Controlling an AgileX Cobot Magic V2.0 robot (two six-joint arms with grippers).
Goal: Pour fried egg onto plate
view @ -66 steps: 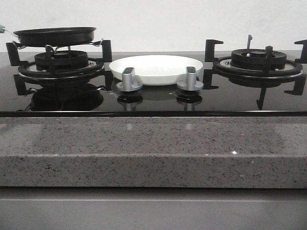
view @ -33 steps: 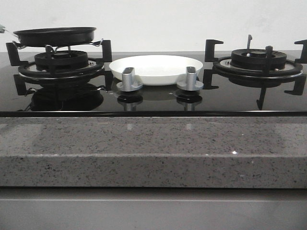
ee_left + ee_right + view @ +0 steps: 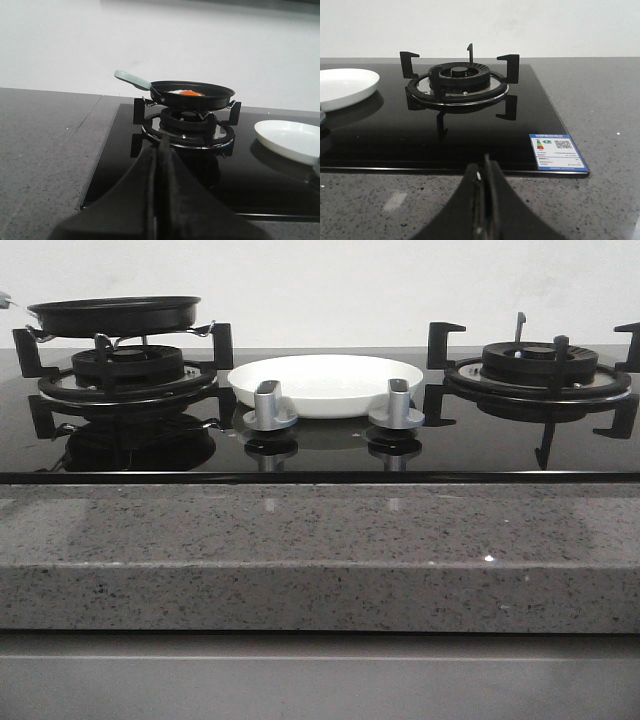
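Note:
A black frying pan (image 3: 115, 315) sits on the left burner (image 3: 127, 375). In the left wrist view the pan (image 3: 192, 94) has a pale green handle (image 3: 131, 78) and holds the fried egg (image 3: 184, 92), white with an orange centre. The white plate (image 3: 325, 383) lies on the hob between the burners; it also shows in the left wrist view (image 3: 290, 140) and the right wrist view (image 3: 342, 87). My left gripper (image 3: 161, 145) is shut and empty, in front of the left burner. My right gripper (image 3: 486, 165) is shut and empty, over the counter in front of the right burner (image 3: 461, 80). Neither gripper shows in the front view.
Two silver knobs (image 3: 270, 408) (image 3: 397, 406) stand on the black glass hob (image 3: 320, 445) in front of the plate. A grey speckled stone counter (image 3: 320, 540) runs along the front. A blue and white label (image 3: 557, 151) sticks to the hob's right front corner.

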